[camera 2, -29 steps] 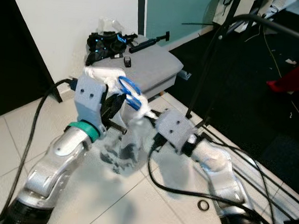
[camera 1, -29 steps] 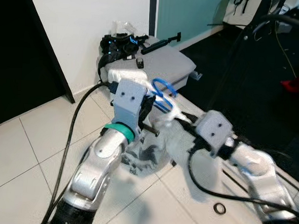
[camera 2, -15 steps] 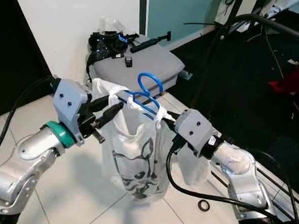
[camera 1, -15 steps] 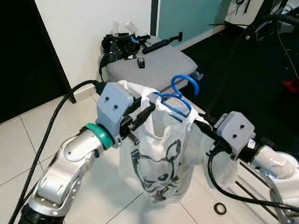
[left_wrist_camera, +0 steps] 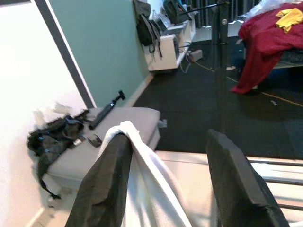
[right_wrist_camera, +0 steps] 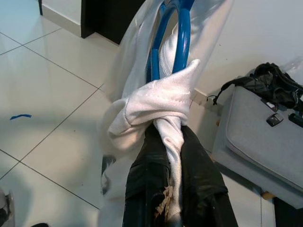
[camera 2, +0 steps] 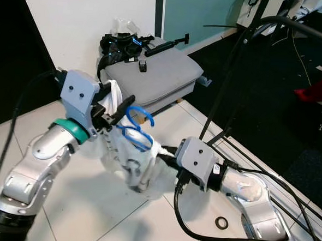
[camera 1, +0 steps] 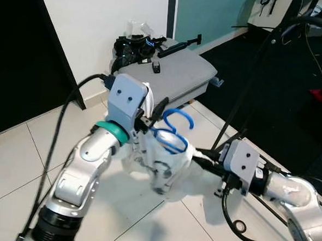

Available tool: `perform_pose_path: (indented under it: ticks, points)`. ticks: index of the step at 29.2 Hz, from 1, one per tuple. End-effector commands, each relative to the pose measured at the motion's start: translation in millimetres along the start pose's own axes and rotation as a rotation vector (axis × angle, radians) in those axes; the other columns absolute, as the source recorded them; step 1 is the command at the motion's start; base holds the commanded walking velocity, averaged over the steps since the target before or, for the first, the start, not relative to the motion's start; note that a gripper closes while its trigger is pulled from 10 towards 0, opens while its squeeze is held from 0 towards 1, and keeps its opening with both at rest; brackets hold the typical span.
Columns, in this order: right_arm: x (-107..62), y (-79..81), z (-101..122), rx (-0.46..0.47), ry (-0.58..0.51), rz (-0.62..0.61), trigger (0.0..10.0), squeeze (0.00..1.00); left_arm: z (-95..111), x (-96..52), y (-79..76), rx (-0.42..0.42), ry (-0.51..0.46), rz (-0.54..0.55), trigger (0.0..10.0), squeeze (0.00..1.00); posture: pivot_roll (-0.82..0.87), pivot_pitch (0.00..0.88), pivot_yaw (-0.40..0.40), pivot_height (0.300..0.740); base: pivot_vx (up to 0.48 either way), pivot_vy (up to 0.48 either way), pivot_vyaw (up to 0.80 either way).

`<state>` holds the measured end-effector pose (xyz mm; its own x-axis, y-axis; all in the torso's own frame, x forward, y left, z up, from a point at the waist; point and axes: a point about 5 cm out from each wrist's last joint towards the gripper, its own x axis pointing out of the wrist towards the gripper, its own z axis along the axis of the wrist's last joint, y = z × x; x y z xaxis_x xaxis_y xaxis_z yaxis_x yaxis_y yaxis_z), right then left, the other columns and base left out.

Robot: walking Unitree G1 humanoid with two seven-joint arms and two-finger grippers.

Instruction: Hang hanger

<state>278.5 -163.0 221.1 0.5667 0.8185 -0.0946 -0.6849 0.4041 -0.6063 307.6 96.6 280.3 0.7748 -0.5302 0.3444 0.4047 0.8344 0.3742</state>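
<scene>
**A:** So what've the jaws actually got? The right gripper (right_wrist_camera: 165, 189) has its two black fingers pinched tight on a twisted wad of the white shirt (camera 1: 167, 159), right where the cloth bunches under the blue hanger (camera 1: 171, 133). It's got fabric, not plastic, as far as I can see.

**B:** Yeah, and the left gripper (left_wrist_camera: 163, 179) looks different. Its fingers stand apart with white cloth draped over one finger (left_wrist_camera: 106, 184), so it's more propping the shirt up than gripping it. Can't fully tell from the head views since the cloth covers the tips.

**A:** Handling-wise: the shirt's light and floppy, it'll sag and slide. The hanger's thin and stiff, probably slippery, and could slip out of the neck hole if only cloth is held. I'd grab the hanger itself, near the base of the hook.

**B:** Agreed. The whole bundle sits low between the arms, over the white tile floor (camera 1: 16, 161), just near of the grey case (camera 1: 183, 75).

**A:** Room's tight-ish. Wall and case on the far side, black rack legs (camera 1: 244, 98) and cables far right. The rail (camera 2: 298, 25) is far right and up, well apart from the hook. The near floor's open.
</scene>
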Motion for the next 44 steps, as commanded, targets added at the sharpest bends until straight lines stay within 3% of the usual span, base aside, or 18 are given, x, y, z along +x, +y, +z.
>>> perform_pose_path:
  ticks: [1,2,6,10,17,19,20,21,22,23,24,25,27,30,33,37,42,44]
  points:
    - [0.7,4.6,5.1,-0.001,-0.027,0.03,0.0,0.0,0.9,-2.1,-6.2,0.027,-0.016,-0.039,10.0,0.0,-0.17,0.188,0.146,0.74,0.0,0.0,0.0]
    - [-4.1,-4.0,4.5,-0.02,-0.014,-0.007,0.0,0.0,-4.0,-13.3,-16.4,0.069,0.021,-0.228,10.0,0.0,-0.17,0.189,0.15,0.74,0.0,0.0,0.0]
    - [-10.4,-17.7,2.6,-0.052,0.005,-0.066,0.0,0.0,-2.2,-32.4,-26.4,0.082,0.038,-0.47,10.0,0.0,-0.17,0.189,0.15,0.74,0.0,0.0,0.0]
    - [-10.6,-23.4,3.0,-0.058,0.008,-0.092,0.0,0.0,0.9,-39.6,-29.7,0.086,0.047,-0.576,10.0,0.0,-0.16,0.187,0.151,0.74,0.0,0.0,0.0]
    - [-7.3,-24.9,4.2,-0.065,-0.001,-0.098,0.0,0.0,3.6,-38.4,-27.8,0.181,0.04,-0.608,10.0,0.0,-0.15,0.182,0.152,0.74,0.0,0.0,0.0]
    - [-6.0,-25.0,5.2,-0.068,-0.007,-0.097,0.0,0.0,1.5,-37.8,-28.3,0.296,0.035,-0.615,10.0,0.0,-0.15,0.182,0.153,0.74,0.0,0.0,0.0]
    - [-5.6,-25.0,5.8,-0.072,-0.009,-0.094,0.0,0.0,-0.3,-36.2,-27.8,0.425,0.026,-0.603,10.0,0.0,-0.15,0.181,0.153,0.74,0.0,0.0,0.0]
    - [-5.6,-25.0,5.8,-0.072,-0.009,-0.094,0.0,0.0,-0.3,-36.2,-27.8,0.425,0.026,-0.603,10.0,0.0,-0.15,0.181,0.153,0.74,0.0,0.0,0.0]
    - [-5.1,-24.7,6.9,-0.079,-0.013,-0.087,0.0,0.0,-2.3,-30.2,-23.7,0.66,0.01,-0.552,10.0,0.0,-0.15,0.18,0.155,0.74,0.0,0.0,0.0]
    - [-5.1,-24.7,6.9,-0.079,-0.013,-0.087,0.0,0.0,-2.3,-30.2,-23.7,0.66,0.01,-0.552,10.0,0.0,-0.15,0.18,0.155,0.74,0.0,0.0,0.0]
    - [-4.8,-24.5,7.6,-0.081,-0.015,-0.084,0.0,0.0,-2.5,-26.2,-20.9,0.752,0.001,-0.517,10.0,0.0,-0.15,0.18,0.155,0.74,0.0,0.0,0.0]
    - [-4.3,-24.1,8.6,-0.082,-0.02,-0.082,0.0,0.0,-3.9,-23.6,-18.5,0.793,0.013,-0.501,10.0,0.0,-0.15,0.18,0.154,0.74,0.0,0.0,0.0]
    - [-3.9,-23.9,9.2,-0.083,-0.023,-0.082,0.0,0.0,-5.0,-22.2,-17.1,0.812,0.023,-0.494,10.0,0.0,-0.15,0.18,0.154,0.74,0.0,0.0,0.0]
    - [-2.3,-21.1,11.0,-0.084,-0.03,-0.072,0.0,0.0,-16.4,-24.9,-11.1,0.896,0.131,-0.523,10.0,0.0,-0.16,0.183,0.158,0.74,0.0,0.0,0.0]
    - [-3.8,-19.7,12.1,-0.085,-0.03,-0.066,0.0,0.0,-22.1,-34.0,-3.8,0.864,0.239,-0.587,10.0,0.0,-0.16,0.184,0.16,0.74,0.0,0.0,0.0]
    - [-6.5,-20.1,12.0,-0.088,-0.025,-0.067,0.0,0.0,-23.0,-51.7,-1.5,0.772,0.279,-0.73,10.0,0.0,-0.15,0.185,0.16,0.74,0.0,0.0,0.0]
    - [-7.5,-19.4,12.2,-0.091,-0.023,-0.061,0.0,0.0,-23.9,-56.3,8.8,0.806,0.294,-0.735,10.0,0.0,-0.15,0.185,0.161,0.74,0.0,0.0,0.0]
    - [-6.7,-19.0,12.6,-0.092,-0.026,-0.059,0.0,0.0,-19.5,-50.2,16.6,0.801,0.288,-0.661,10.0,0.0,-0.15,0.184,0.16,0.74,0.0,0.0,0.0]
